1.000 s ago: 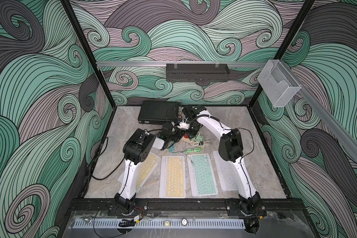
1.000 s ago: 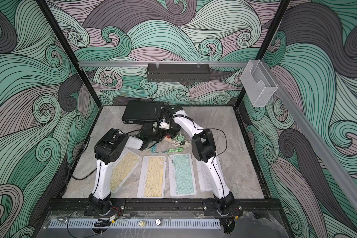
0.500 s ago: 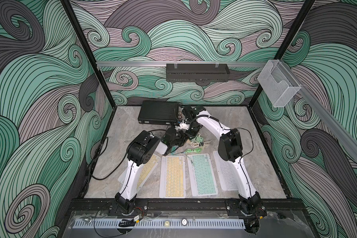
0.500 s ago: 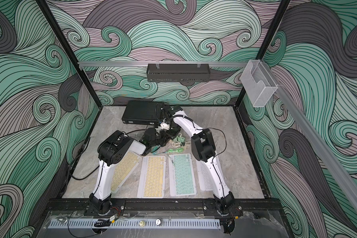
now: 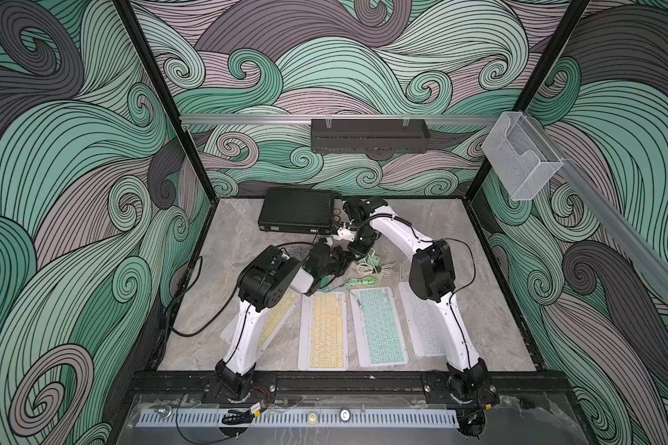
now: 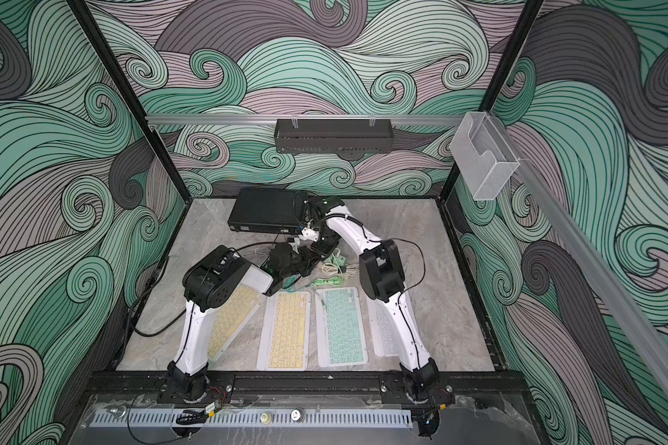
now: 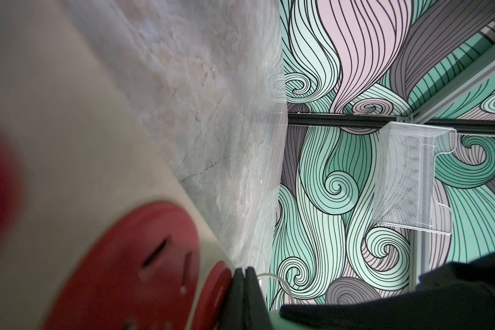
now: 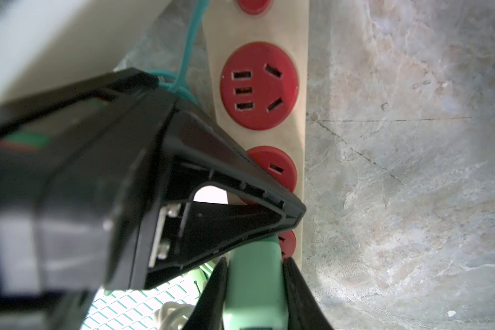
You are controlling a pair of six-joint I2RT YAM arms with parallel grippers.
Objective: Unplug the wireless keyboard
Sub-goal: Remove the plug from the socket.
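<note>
In the right wrist view my right gripper [image 8: 255, 265] is shut on a mint-green charger plug [image 8: 253, 283] seated in the cream power strip [image 8: 302, 57], which has red sockets [image 8: 259, 85]. My left gripper [image 7: 245, 274] is shut with nothing in it, its tip [image 8: 295, 213] against the strip beside the plug. In both top views the two grippers [image 5: 342, 258] [image 5: 357, 248] meet over the strip behind the row of keyboards. The mint keyboard [image 5: 380, 327] lies flat, with green and white cables [image 5: 367, 269] piled past its far end.
Two yellow keyboards [image 5: 324, 331] [image 5: 274, 319] and a white one [image 5: 421, 323], partly under the right arm, flank the mint one. A black box [image 5: 297, 215] stands at the back. A black cable [image 5: 197, 308] loops at the left. A white wire-mesh bin [image 5: 517, 158] hangs on the right wall.
My left arm shifted slightly back toward me, bringing its shut gripper in against the power strip, then held still. The right arm and its hold on the plug look unchanged.
</note>
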